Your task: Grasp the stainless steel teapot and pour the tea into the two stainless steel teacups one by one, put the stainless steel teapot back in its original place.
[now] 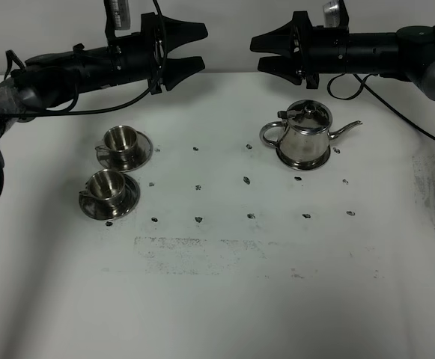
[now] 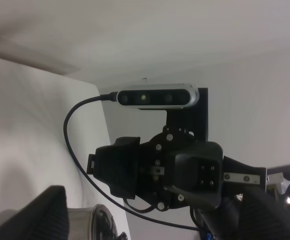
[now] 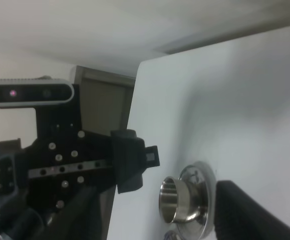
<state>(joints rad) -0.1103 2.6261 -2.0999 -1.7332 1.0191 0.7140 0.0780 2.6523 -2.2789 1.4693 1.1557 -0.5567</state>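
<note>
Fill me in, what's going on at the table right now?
Nothing is held yet. The left gripper and right gripper hover open above the back of the white table, facing each other. The shiny bell-shaped stainless steel teapot stands upright on the right, lid on, untouched. The farther small steel teacup and nearer small steel teacup sit on round steel saucers on the left; no tea shows in them.

silver teapot (image 1: 304, 142), silver teacups (image 1: 120, 139); white table (image 1: 217, 299), dark speckles (image 1: 246, 180)
</note>
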